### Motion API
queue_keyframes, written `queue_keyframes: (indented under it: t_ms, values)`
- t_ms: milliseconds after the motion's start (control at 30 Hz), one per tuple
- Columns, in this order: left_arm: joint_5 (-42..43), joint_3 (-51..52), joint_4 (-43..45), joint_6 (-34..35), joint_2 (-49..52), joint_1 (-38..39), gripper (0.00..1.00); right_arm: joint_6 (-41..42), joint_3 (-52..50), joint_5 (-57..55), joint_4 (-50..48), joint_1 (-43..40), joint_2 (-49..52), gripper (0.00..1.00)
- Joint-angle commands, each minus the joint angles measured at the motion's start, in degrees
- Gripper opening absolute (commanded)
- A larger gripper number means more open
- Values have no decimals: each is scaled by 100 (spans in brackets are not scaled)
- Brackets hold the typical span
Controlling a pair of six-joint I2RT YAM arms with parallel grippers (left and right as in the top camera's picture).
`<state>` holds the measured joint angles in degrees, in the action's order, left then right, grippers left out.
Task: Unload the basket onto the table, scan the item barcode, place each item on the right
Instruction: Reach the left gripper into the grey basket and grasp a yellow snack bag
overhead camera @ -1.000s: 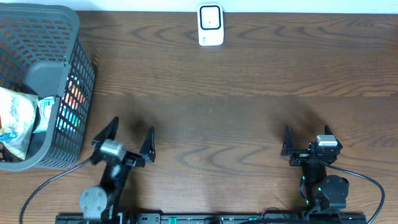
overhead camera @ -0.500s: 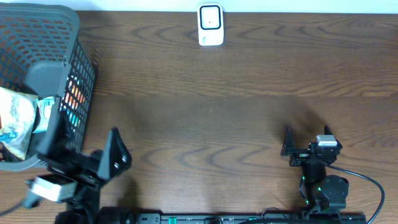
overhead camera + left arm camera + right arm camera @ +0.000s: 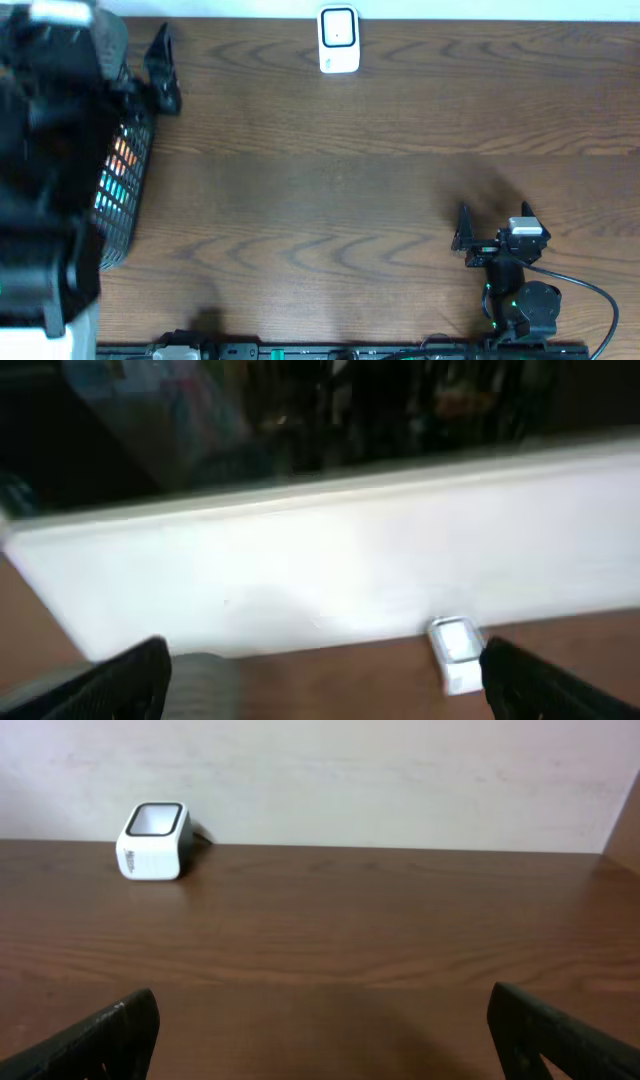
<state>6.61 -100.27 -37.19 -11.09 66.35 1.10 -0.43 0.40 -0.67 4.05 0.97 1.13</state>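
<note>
We list a boxy white scanner [image 3: 339, 40] at the far edge of the wood-grain table [image 3: 350, 170], coloured packets [image 3: 116, 160] inside the grey mesh basket [image 3: 122, 225] at left, and the left gripper [image 3: 325, 675] and right gripper [image 3: 320, 1020], both spread wide.

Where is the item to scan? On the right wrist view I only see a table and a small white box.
Observer: In a basket at the far left, outside your view.
Operator: What's in it?
Observer: Orange and teal packaging shows through its side; the rest is hidden.
Operator: Is anything reaching for it?
Observer: The left gripper is raised near the basket, open and empty.
</note>
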Motion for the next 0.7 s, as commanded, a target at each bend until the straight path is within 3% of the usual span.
queue_keyframes:
  t_ms: [0, 67, 167, 300, 467, 567, 667]
  values:
    - [-251, -614, -669, -986, 634, -57, 98, 81, -9, -7, 24, -13, -11, 99]
    - [-831, -614, -857, -970, 820, -57, 98, 79, -9, -4, 24, -13, -11, 99]
    - [-2802, -616, -879, -142, 1128, -190, 98, 79, -9, -7, 24, -13, -11, 99]
    - [-2839, -616, -1088, -94, 1366, -1016, 98, 81, -9, -7, 24, -13, -9, 99]
    - [-2855, -612, -1187, 782, 1631, -2594, 98, 81, -9, -7, 24, -13, -11, 99]
    - [-2704, -527, -1386, 1147, 1749, -3235, 98, 79, -9, -7, 24, -13, -11, 99]
    - [-2201, -293, -1394, 1088, 1808, -3434, 98, 81, -9, -7, 24, -13, -11, 99]
